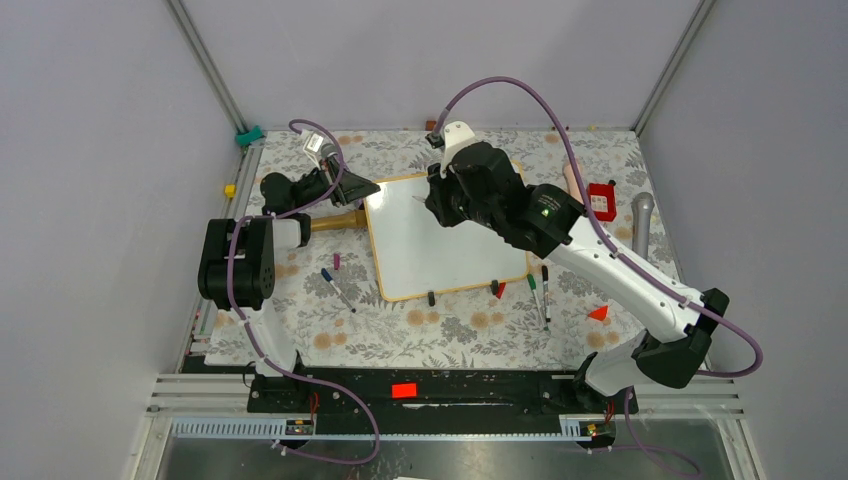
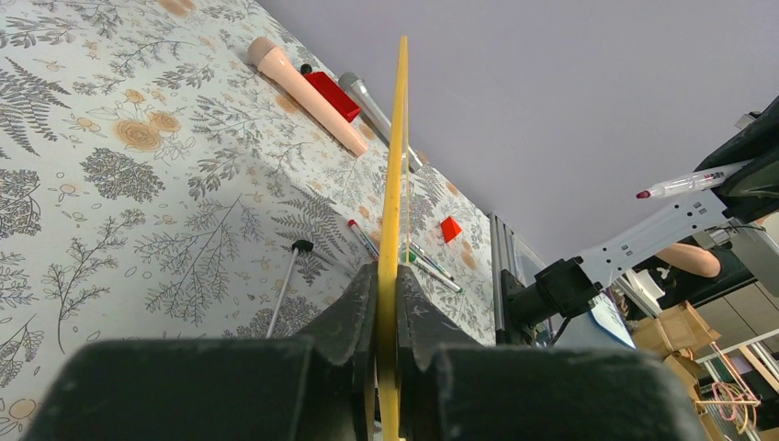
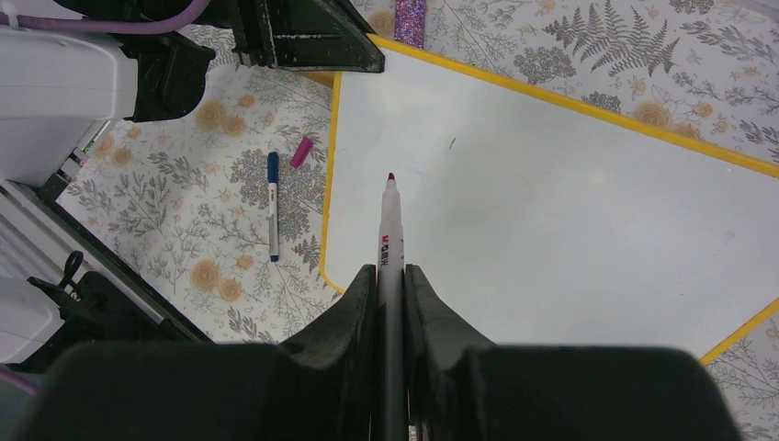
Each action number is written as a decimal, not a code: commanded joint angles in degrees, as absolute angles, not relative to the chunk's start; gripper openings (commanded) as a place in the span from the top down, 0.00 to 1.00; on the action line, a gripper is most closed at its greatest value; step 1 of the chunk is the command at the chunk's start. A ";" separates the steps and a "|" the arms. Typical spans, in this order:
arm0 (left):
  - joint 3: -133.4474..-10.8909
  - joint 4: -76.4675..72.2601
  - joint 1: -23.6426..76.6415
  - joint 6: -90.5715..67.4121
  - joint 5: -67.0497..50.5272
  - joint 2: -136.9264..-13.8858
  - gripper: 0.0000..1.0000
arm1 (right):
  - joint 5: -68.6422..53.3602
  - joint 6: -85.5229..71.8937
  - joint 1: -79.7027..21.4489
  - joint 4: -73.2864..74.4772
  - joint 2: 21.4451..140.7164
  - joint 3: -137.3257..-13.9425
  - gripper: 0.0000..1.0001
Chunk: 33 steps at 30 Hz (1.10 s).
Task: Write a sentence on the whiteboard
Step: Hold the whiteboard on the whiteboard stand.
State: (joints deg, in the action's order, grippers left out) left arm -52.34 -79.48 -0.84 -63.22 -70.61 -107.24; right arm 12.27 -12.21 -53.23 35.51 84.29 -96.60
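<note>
The whiteboard [image 1: 440, 250] lies on the floral table with a yellow rim and a blank white face; no pink lettering shows on it, only a tiny dark speck [image 3: 451, 142]. My left gripper [image 1: 362, 188] is shut on its far-left rim; in the left wrist view the board [image 2: 397, 138] shows edge-on between the jaws [image 2: 388, 285]. My right gripper [image 1: 432, 200] is shut on a white marker [image 3: 390, 230] with an uncapped red-pink tip. The tip hangs above the board's [image 3: 570, 211] far-left part, clear of the surface.
A blue marker [image 1: 336, 288] and a pink cap [image 1: 337, 261] lie left of the board. Green and black markers [image 1: 540, 290] and a red wedge [image 1: 598, 313] lie to its right. A red box [image 1: 601, 200], grey cylinder [image 1: 640, 222] and peach cylinder [image 2: 303, 87] sit far right.
</note>
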 commanded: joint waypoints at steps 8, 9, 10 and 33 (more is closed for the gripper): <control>-53.25 -83.75 -0.38 -62.93 -72.30 -105.60 1.00 | 15.82 -17.28 -55.40 31.62 88.04 -96.72 1.00; -53.30 -83.73 -0.40 -62.93 -72.37 -105.68 1.00 | 18.41 -16.82 -56.58 30.73 88.41 -96.27 1.00; -53.34 -83.69 -0.38 -62.93 -72.40 -105.53 1.00 | 20.22 -16.46 -57.58 29.74 88.71 -95.85 1.00; -50.41 -83.84 1.32 -62.40 -69.75 -102.88 1.00 | 34.29 -17.02 -61.44 20.92 87.90 -89.50 1.00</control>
